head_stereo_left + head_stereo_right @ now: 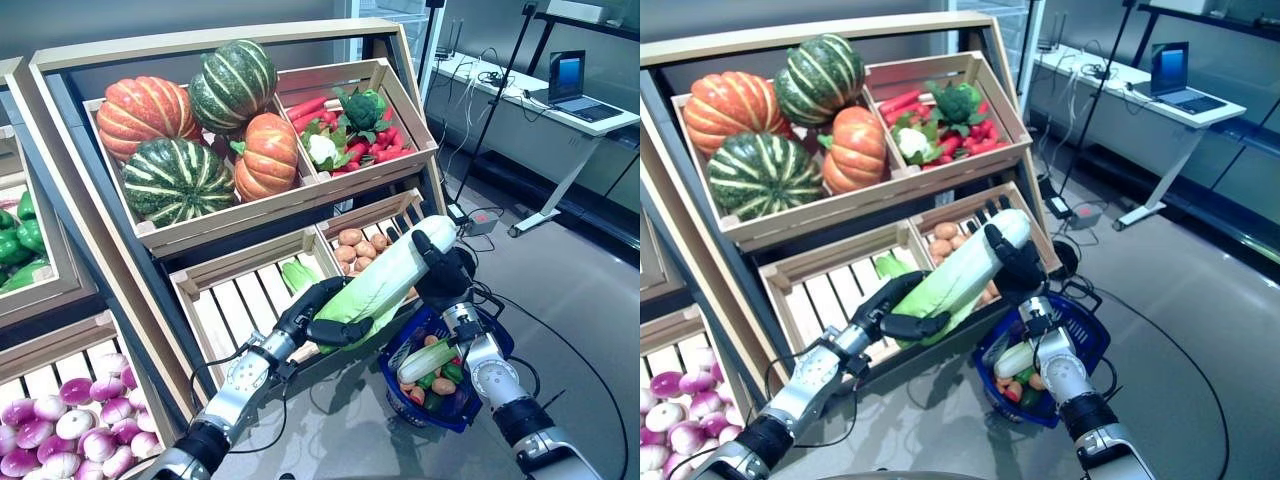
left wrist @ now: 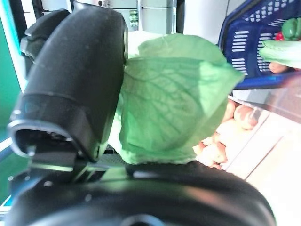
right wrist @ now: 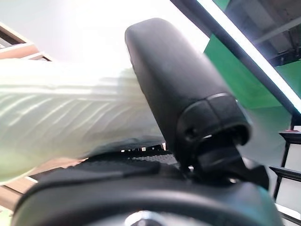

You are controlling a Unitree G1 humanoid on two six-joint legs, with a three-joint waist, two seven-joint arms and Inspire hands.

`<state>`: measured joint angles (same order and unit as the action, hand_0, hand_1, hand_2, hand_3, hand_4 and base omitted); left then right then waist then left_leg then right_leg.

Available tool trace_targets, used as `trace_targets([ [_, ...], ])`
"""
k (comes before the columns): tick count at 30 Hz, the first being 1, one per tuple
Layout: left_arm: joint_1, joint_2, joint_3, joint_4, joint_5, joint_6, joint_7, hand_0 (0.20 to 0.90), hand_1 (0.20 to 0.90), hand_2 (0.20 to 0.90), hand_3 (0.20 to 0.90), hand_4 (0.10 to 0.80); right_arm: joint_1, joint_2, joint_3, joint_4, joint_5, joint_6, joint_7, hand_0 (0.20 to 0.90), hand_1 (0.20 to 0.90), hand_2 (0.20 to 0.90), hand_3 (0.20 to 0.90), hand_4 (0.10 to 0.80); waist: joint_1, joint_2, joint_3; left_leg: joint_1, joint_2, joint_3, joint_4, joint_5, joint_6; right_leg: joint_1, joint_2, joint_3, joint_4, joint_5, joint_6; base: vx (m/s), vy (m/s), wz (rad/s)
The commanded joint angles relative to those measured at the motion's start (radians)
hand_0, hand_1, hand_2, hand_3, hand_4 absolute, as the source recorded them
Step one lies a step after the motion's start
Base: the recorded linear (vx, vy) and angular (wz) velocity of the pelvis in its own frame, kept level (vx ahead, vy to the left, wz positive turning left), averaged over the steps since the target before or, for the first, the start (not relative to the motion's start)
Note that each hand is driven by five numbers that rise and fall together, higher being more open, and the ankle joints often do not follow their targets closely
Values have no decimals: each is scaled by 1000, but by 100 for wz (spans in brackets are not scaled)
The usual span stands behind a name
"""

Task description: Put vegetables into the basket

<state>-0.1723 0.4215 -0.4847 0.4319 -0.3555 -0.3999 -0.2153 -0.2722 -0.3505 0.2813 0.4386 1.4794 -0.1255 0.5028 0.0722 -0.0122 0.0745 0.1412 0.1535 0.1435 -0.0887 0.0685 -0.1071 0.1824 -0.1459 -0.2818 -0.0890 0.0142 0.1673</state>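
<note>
Before wooden crates point(image 1: 240, 215), long pale-green cabbage point(image 1: 385, 280)

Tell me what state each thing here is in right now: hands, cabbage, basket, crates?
Left hand: curled round the cabbage's leafy end.
Right hand: open at its white end.
Napa cabbage: held aloft, tilted.
Blue basket: partly filled.
Slatted crate: nearly empty.
Laptop: open.
</note>
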Motion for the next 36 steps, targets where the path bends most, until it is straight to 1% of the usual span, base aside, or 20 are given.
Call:
trace_targets([
  [1, -105, 41, -184, -18, 194, -28, -63, 300, 300, 300, 300, 400, -310, 38, -63, -93, -50, -21, 144, 300, 300, 300, 300, 400, -10, -10, -23, 7, -5, -39, 1, -83, 12, 4, -33, 38, 2, 6, -29, 0, 0, 0],
  [4, -111, 50, -182, -20, 197, -35, -61, 300, 300, 300, 300, 400, -305, 20, -51, -70, -112, -21, 132, 300, 300, 300, 300, 400, -12, -11, -24, 8, -5, -38, 1, -83, 11, 4, -34, 37, 2, 7, -28, 0, 0, 0],
  [6, -110, 56, -181, -29, 197, -37, -60, 300, 300, 300, 300, 400, -304, 11, -46, -70, -122, -14, 123, 300, 300, 300, 300, 400, -13, -11, -23, 9, -4, -36, 1, -83, 10, 4, -35, 37, 2, 7, -27, 0, 0, 0],
  [14, -101, 56, -168, -26, 185, -43, -37, 300, 300, 300, 300, 400, -289, 23, -42, -72, -107, -2, 116, 300, 300, 300, 300, 400, -17, -12, -22, 13, -4, -31, 1, -82, 11, 5, -35, 41, 2, 10, -27, 0, 0, 0],
  [15, -97, 52, -160, -20, 182, -37, -23, 585, 585, 585, 585, 590, -286, 27, -44, -68, -105, -1, 116, 300, 300, 300, 300, 400, -17, -12, -21, 14, -3, -31, 1, -82, 11, 5, -34, 41, 2, 10, -27, 0, 0, 0],
  [16, -95, 50, -157, -16, 181, -32, -14, 900, 900, 900, 900, 800, -284, 28, -46, -67, -104, 0, 115, 300, 300, 300, 300, 400, -17, -12, -21, 15, -3, -30, 1, -82, 11, 5, -34, 42, 2, 10, -27, 0, 0, 0],
  [19, -85, 33, -133, 10, 161, -10, 4, 900, 900, 900, 900, 800, -271, 33, -55, -58, -99, 4, 108, 300, 300, 300, 300, 400, -18, -14, -21, 17, -1, -26, 1, -83, 10, 4, -34, 42, 2, 10, -27, 0, 0, 0],
  [23, -61, 14, -93, 69, 187, -56, 74, 900, 900, 900, 900, 800, -254, 27, -75, -45, -104, 14, 102, 300, 300, 300, 300, 400, -21, -16, -20, 19, 2, -19, 1, -81, 9, 3, -33, 43, 2, 12, -27, 0, 0, 0],
  [24, -54, 11, -72, 95, 201, -68, 117, 900, 900, 900, 900, 800, -246, 20, -83, -42, -103, 18, 98, 300, 300, 300, 300, 400, -21, -17, -20, 19, 3, -17, 1, -81, 9, 3, -33, 43, 2, 13, -28, 0, 0, 0],
  [26, -45, 2, -32, 159, 215, -82, 161, 900, 900, 900, 900, 800, -232, 11, -97, -30, -107, 20, 100, 300, 300, 300, 300, 400, -22, -21, -22, 18, 4, -13, 1, -79, 8, 1, -34, 42, 2, 15, -28, 0, 0, 0],
  [27, -37, -6, 3, 206, 213, -74, 189, 900, 900, 900, 900, 800, -221, 4, -108, -20, -111, 18, 96, 300, 300, 300, 300, 400, -24, -23, -23, 18, 5, -10, 1, -78, 8, -1, -34, 43, 2, 16, -28, 0, 0, 0],
  [29, -27, -15, 34, 270, 218, -78, 200, 900, 900, 900, 900, 800, -208, -2, -120, -10, -119, 12, 90, 300, 300, 300, 300, 400, -27, -25, -23, 18, 7, -4, 1, -76, 6, -3, -34, 44, 2, 17, -28, 0, 0, 0],
  [31, -13, -25, 76, 348, 225, -63, 210, 900, 900, 900, 900, 800, -199, -19, -138, 13, -167, -6, 50, 300, 300, 300, 300, 400, -31, -26, -21, 19, 9, 1, 1, -74, 5, -7, -33, 47, 2, 20, -29, -4, -10, -5],
  [36, -2, -18, 115, 477, 259, -36, 246, 900, 900, 900, 900, 800, -202, -75, -160, 76, -263, -25, -59, 300, 300, 300, 300, 400, -44, -23, -15, 19, 11, 12, 1, -69, 2, -13, -33, 57, 2, 25, -27, 1, 1, -10],
])
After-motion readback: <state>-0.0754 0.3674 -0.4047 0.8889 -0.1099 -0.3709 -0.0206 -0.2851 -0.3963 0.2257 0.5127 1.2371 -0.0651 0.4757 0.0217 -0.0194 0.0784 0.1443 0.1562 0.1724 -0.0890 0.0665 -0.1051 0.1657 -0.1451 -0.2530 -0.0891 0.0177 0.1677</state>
